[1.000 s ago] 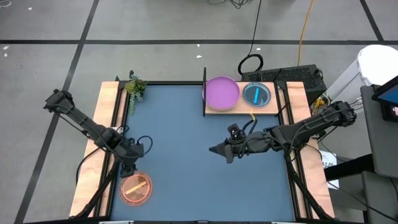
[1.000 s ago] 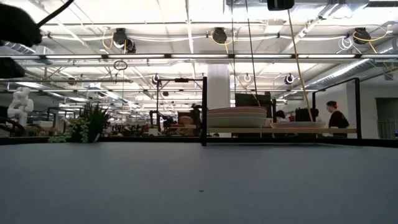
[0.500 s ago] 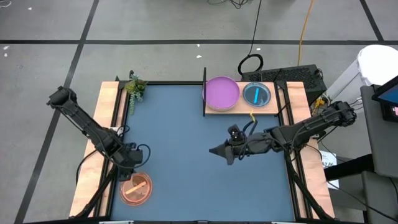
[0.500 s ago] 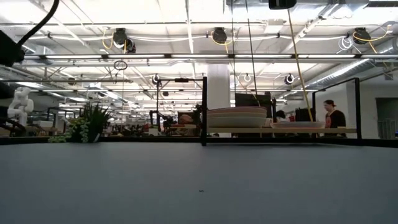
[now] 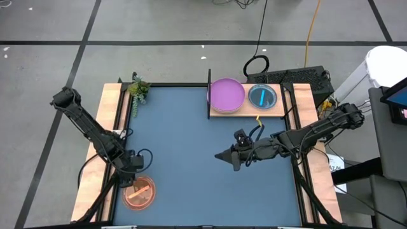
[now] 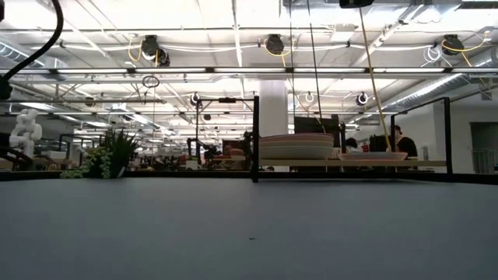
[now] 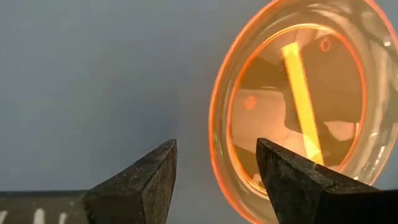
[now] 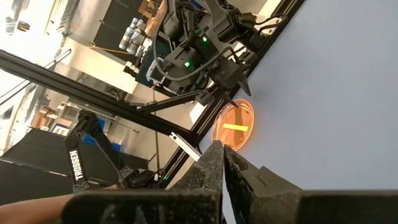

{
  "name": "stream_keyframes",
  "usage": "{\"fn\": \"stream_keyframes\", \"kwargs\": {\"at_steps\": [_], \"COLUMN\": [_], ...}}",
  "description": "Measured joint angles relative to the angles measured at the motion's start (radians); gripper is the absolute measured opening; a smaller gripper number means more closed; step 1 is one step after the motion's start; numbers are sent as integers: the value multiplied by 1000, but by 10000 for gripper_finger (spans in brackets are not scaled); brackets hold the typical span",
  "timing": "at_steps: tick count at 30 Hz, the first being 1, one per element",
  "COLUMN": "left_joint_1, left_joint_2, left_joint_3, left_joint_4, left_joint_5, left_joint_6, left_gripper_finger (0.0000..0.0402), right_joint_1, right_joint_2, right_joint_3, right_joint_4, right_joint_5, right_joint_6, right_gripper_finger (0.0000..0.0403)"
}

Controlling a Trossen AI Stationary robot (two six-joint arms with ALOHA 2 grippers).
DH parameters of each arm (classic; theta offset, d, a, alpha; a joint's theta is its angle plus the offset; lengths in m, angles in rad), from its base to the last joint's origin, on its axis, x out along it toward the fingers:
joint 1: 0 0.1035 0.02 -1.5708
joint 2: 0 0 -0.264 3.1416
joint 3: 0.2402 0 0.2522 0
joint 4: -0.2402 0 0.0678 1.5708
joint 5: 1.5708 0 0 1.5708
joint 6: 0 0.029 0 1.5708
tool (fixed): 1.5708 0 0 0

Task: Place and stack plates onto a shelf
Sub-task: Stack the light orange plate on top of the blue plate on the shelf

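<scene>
A translucent orange dish [image 5: 138, 193] [image 7: 298, 106] lies flat on the dark blue mat near its near-left corner; it also shows in the right wrist view [image 8: 234, 124]. My left gripper [image 5: 131, 173] [image 7: 214, 163] is open over the dish's far rim [image 7: 214, 124], one finger inside the rim line and one outside. I cannot tell whether it touches. My right gripper [image 5: 222, 154] [image 8: 222, 152] is shut and hangs over the mat's middle right. The shelf [image 5: 280, 109] [image 6: 405, 163] carries a stack topped by the purple plate [image 5: 227, 94] [image 6: 296, 146] and the cyan dish [image 5: 262, 97].
A black upright panel [image 5: 209, 95] [image 6: 255, 140] stands at the shelf's left end. A small potted plant [image 5: 138, 89] [image 6: 109, 155] sits at the mat's far-left corner. Wooden rails [image 5: 108, 127] line both sides of the mat. Cables [image 5: 256, 63] lie behind the shelf.
My left arm has swung its upper links toward the table. The arm has left the low view's upper left corner. Its gripper has settled a little closer to the orange dish's far rim. The right arm has kept still.
</scene>
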Motion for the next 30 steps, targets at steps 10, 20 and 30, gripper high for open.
{"fn": "stream_keyframes", "kwargs": {"at_steps": [10, 20, 30], "left_joint_1": [-47, -58, -58], "left_joint_2": [-1, 0, 0], "left_joint_3": [-38, -40, -40], "left_joint_4": [31, 50, 88], "left_joint_5": [-12, -5, -5], "left_joint_6": [-118, -160, -186], "left_gripper_finger": [195, 65, 6], "right_joint_1": [0, 0, 0], "right_joint_2": [0, 0, 0], "right_joint_3": [0, 0, 0], "right_joint_4": [0, -2, -3], "right_joint_5": [0, 0, 0], "right_joint_6": [-2, -5, -4], "right_gripper_finger": [0, 0, 0]}}
